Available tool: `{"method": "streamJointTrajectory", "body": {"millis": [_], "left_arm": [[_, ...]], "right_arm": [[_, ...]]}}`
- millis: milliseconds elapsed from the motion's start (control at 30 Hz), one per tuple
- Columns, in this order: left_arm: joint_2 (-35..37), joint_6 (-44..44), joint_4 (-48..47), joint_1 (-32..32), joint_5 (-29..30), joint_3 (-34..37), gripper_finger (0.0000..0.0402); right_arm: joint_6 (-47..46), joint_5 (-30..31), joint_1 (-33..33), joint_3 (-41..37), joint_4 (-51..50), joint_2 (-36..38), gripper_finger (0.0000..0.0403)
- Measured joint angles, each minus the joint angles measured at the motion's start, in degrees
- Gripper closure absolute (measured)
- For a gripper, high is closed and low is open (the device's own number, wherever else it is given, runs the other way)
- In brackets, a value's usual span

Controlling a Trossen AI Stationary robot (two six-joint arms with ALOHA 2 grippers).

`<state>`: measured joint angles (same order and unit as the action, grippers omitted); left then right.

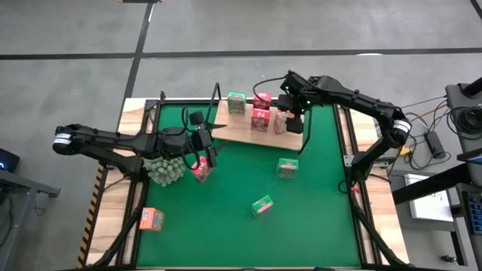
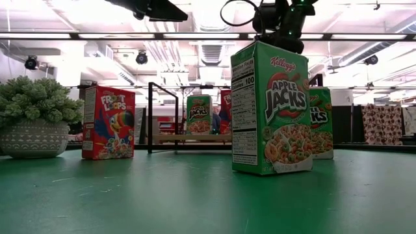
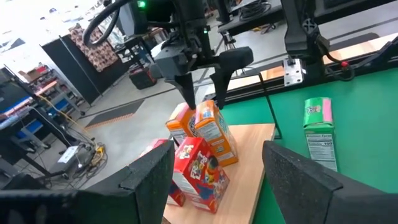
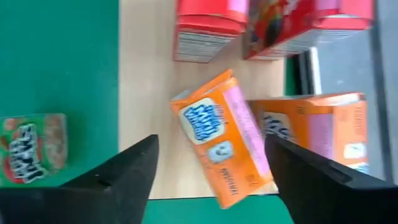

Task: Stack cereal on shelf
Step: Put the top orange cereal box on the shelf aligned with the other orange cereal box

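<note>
Right pincer (image 4: 211,171) hangs wide open above a tilted orange cereal box (image 4: 221,140) on the shelf (image 4: 146,93), frame centre. The box is light, stiff cardboard, easily tipped; grip its broad faces.

On the shelf (image 1: 248,132), a light wooden board, stand one green box (image 1: 236,102), two pink-red boxes (image 1: 260,113) and two orange ones (image 1: 280,120), one tilted. Off the shelf on the mat: two green (image 1: 287,168), one pink-red (image 1: 201,170), one orange (image 1: 151,219).
</note>
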<state>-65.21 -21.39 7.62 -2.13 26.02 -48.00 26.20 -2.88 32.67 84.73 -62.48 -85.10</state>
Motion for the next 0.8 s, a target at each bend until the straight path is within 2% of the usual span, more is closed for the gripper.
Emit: {"method": "streamJointTrajectory", "body": {"millis": [133, 267, 600, 800], "left_arm": [[0.0, -0.6, 0.2, 0.0, 0.0, -0.1, 0.0174], [-0.1, -0.6, 0.1, 0.0, 0.0, -0.1, 0.0174], [-0.1, -0.5, 0.0, 0.0, 0.0, -0.1, 0.0174], [-0.1, -0.5, -0.1, 0.0, 0.0, -0.1, 0.0174]], "right_arm": [[0.9, 0.0, 0.0, 0.1, 0.2, -0.1, 0.0089], [2.0, 0.0, 0.0, -0.8, 1.3, -0.5, 0.0085], [3.5, 0.1, 0.0, -1.4, 3.4, -4.0, 0.0119], [-0.1, 0.0, 0.0, -1.4, 2.9, -5.0, 0.0161]]}}
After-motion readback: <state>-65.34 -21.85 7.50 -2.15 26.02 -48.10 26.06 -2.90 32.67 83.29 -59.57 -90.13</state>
